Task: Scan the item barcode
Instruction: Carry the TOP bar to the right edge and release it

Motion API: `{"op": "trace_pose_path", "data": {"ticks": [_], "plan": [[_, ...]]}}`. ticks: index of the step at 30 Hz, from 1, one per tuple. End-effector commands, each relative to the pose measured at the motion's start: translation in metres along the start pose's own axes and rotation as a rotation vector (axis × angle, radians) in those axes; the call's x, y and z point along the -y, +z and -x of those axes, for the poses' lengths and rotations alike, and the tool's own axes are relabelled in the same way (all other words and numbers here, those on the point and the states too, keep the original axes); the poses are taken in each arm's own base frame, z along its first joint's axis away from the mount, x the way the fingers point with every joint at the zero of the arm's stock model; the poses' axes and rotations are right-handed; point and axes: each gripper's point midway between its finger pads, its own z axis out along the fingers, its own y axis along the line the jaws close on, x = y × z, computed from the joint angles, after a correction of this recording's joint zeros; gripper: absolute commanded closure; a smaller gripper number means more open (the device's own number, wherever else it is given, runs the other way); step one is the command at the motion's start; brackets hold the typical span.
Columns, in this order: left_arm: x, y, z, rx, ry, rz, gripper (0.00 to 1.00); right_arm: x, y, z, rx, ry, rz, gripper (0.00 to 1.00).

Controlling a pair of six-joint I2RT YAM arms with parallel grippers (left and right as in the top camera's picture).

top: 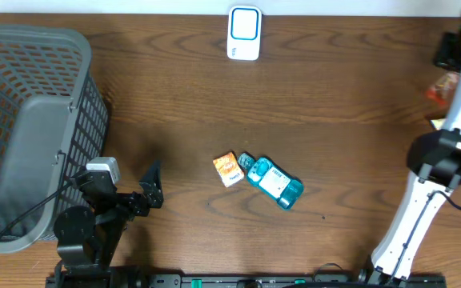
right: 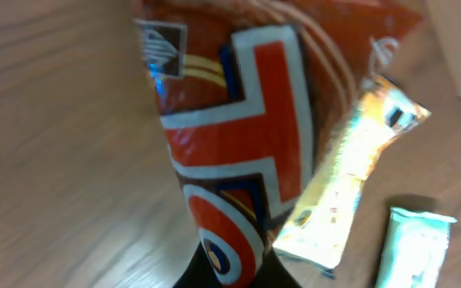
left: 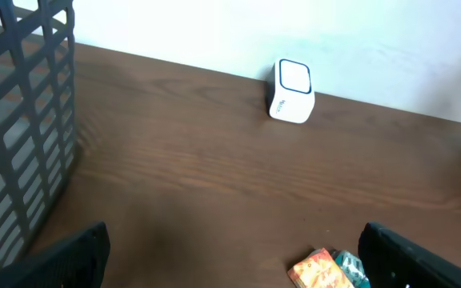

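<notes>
At far right of the worktop (top: 334, 96), the right pincer (right: 229, 276) is clamped on the snack bag (right: 246, 136): red-orange film with a white and blue pattern. The bag's narrow end is pinched in the jaws and it fills most of the wrist view. It is held over the wood surface. Can't tell from overhead how high it is.

Just beside it in the wrist view, a yellow packet (right: 350, 184) and a pale packet (right: 414, 248) lie flat on the wood.

The scanner (top: 244, 34), a white block with a blue-rimmed face, sits at the back edge, centre, well apart from the bag.

Mid-worktop, an orange packet (top: 227, 169) and a teal bottle (top: 272, 182) are touching, lying flat.

The left pincer (top: 154, 186) has its jaws spread wide, with nothing between them. It is well up at front left, facing the scanner. The dark mesh basket (top: 30, 120) is at far left, just beside the left arm.
</notes>
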Motion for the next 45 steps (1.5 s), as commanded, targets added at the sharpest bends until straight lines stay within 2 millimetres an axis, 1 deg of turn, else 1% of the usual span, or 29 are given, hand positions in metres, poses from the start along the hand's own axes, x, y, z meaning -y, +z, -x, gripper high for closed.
{"op": "trace_pose_path", "data": {"ticks": [1,5,7,8,10,12,13,15,16,17,19,21,24,25,27,28,29,31,32,33,36,39,42,43,45], "plan": [[0.002,0.0,-0.001,-0.003,-0.004,-0.011,0.01,0.03,0.025,-0.009,-0.062,0.081,0.003,0.99],[0.002,0.0,-0.001,-0.003,-0.004,-0.011,0.01,0.042,0.061,-0.024,-0.135,0.139,0.063,0.98],[0.002,0.0,-0.001,-0.003,-0.004,-0.011,0.01,0.051,0.078,-0.032,-0.161,0.164,0.052,0.92],[0.002,0.0,-0.001,-0.003,-0.004,-0.011,0.01,0.055,0.085,-0.037,-0.177,0.173,0.048,0.86],[0.002,0.0,-0.001,-0.003,-0.004,-0.011,0.01,0.063,0.094,-0.044,-0.201,0.186,0.038,0.57],[0.002,0.0,-0.001,-0.003,-0.004,-0.011,0.01,0.073,0.096,-0.047,-0.209,0.202,0.033,0.47],[0.002,0.0,-0.001,-0.003,-0.004,-0.011,0.01,0.077,0.094,-0.047,-0.208,0.211,0.032,0.42],[0.002,0.0,-0.001,-0.003,-0.004,-0.011,0.01,0.084,0.085,-0.043,-0.194,0.222,0.03,0.26],[0.002,0.0,-0.001,-0.003,-0.004,-0.011,0.01,0.087,0.078,-0.04,-0.181,0.226,0.03,0.11],[0.002,0.0,-0.001,-0.003,-0.004,-0.011,0.01,0.089,0.069,-0.036,-0.164,0.229,0.03,0.05],[0.002,0.0,-0.001,-0.003,-0.004,-0.011,0.01,0.093,0.047,-0.027,-0.12,0.237,0.039,0.01],[0.002,0.0,-0.001,-0.003,-0.004,-0.011,0.01,0.087,0.018,-0.018,-0.069,0.242,0.093,0.01],[0.002,0.0,-0.001,-0.003,-0.004,-0.011,0.01,0.057,-0.039,-0.004,0.025,0.228,0.272,0.01],[0.002,0.0,-0.001,-0.003,-0.004,-0.011,0.01,0.046,-0.055,-0.001,0.05,0.218,0.329,0.01],[0.002,0.0,-0.001,-0.003,-0.004,-0.011,0.01,0.018,-0.095,0.003,0.105,0.182,0.46,0.01],[0.002,0.0,-0.001,-0.003,-0.004,-0.011,0.01,0.004,-0.114,0.002,0.127,0.158,0.513,0.01],[0.002,0.0,-0.001,-0.003,-0.004,-0.011,0.01,-0.006,-0.128,0.001,0.141,0.139,0.547,0.01],[0.002,0.0,-0.001,-0.003,-0.004,-0.011,0.01,-0.036,-0.16,-0.007,0.16,0.076,0.621,0.01],[0.002,0.0,-0.001,-0.003,-0.004,-0.011,0.01,-0.049,-0.171,-0.012,0.159,0.047,0.643,0.01],[0.002,0.0,-0.001,-0.003,-0.004,-0.011,0.01,-0.067,-0.182,-0.021,0.15,0.006,0.663,0.01],[0.002,0.0,-0.001,-0.003,-0.004,-0.011,0.01,-0.107,-0.198,-0.052,0.099,-0.154,0.693,0.01],[0.002,0.0,-0.001,-0.003,-0.004,-0.011,0.01,-0.148,-0.205,-0.093,0.027,-0.384,0.718,0.01],[0.002,0.0,-0.001,-0.003,-0.004,-0.011,0.01,-0.192,-0.206,-0.136,-0.045,-0.605,0.746,0.01],[0.002,0.0,-0.001,-0.003,-0.004,-0.011,0.01,-0.21,-0.205,-0.153,-0.069,-0.689,0.757,0.01],[0.002,0.0,-0.001,-0.003,-0.004,-0.011,0.01,-0.24,-0.198,-0.179,-0.099,-0.804,0.77,0.01]]}}
